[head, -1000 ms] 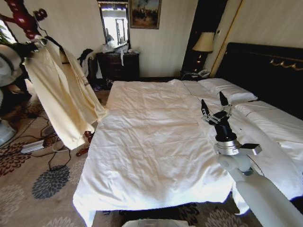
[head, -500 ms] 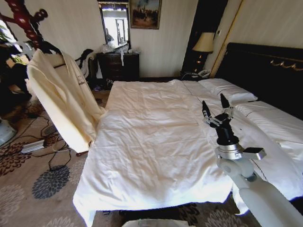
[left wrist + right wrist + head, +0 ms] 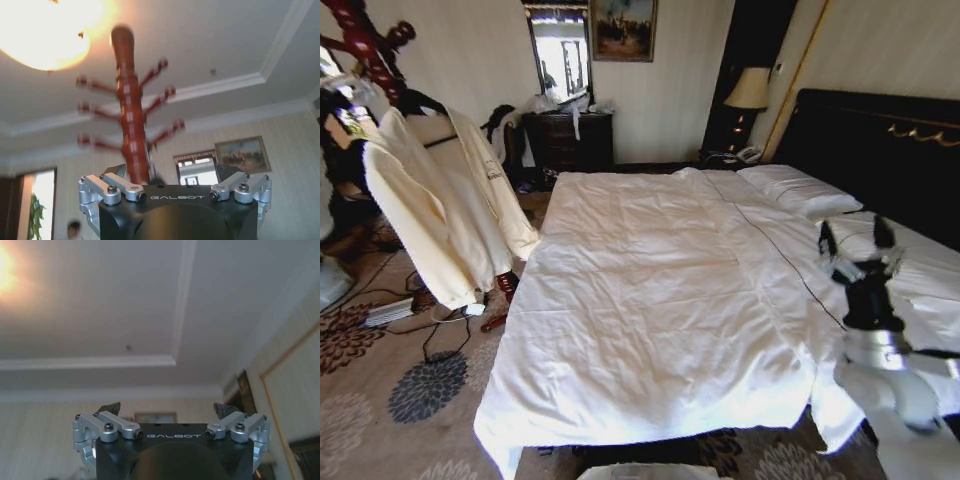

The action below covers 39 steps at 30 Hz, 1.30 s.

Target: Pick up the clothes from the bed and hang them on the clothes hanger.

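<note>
While clothes (image 3: 440,200) hang, bed (image 3: 650,300) rumpled, floral carpet (image 3: 390,400)

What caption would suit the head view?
Cream top hangs on a hanger from the wooden stand; open right gripper points up over the bed.

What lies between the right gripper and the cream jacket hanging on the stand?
In the head view, the wide bed's wrinkled white sheets span the stretch between the right gripper and the cream-yellow long-sleeved jacket.
</note>
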Tool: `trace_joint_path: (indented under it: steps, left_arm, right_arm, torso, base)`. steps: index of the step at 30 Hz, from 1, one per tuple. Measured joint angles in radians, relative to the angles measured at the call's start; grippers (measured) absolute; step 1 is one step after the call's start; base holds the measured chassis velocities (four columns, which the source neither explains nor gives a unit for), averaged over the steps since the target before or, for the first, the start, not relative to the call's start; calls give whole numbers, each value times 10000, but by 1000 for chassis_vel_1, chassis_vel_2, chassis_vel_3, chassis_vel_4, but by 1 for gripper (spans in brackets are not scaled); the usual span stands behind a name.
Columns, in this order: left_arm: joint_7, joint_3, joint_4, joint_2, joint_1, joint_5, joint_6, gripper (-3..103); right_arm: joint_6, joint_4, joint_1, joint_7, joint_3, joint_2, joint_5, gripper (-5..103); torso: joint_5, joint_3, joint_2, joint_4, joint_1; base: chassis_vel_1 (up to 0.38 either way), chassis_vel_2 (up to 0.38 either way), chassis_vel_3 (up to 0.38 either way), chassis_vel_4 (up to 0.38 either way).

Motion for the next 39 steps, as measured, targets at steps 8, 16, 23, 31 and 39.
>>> trace_joint_path:
  steps: [8,16,23,31,39]
  left_arm:
    - [271,-619,-2233,-5135,5243,4106,-969,100]
    - [1194,371,-3695,-8216,6636,5946,-1868,100]
    - [2047,807,-4416,-9192,7588,6559,-1975,100]
    - [2061,817,-4403,-9137,7617,6518,-1963,100]
    - [2058,818,-4369,-9093,7620,6471,-1938,100]
  right_arm:
    - [913,-768,-946,238,-1741,2121,-2772,100]
    - [1114,-317,-1546,1503,-2576,2884,-5044,100]
    - [1168,487,-1949,1645,-2654,2996,-5793,100]
    - [1163,505,-1940,1638,-2643,2967,-5765,100]
    - [1158,505,-1927,1627,-2635,2949,-5724,100]
  torso:
    - [17,-3,0,12,-3]
    - [28,-2,0,1,-2]
    - [27,-2,0,1,-2]
    - [25,-1,0,2,-1]
    - [25,0,0,2,0]
  base:
    - [0,0,0,0]
    - [0,0,0,0]
    - [0,0,0,0]
    - [0,0,0,0]
    - [0,0,0,0]
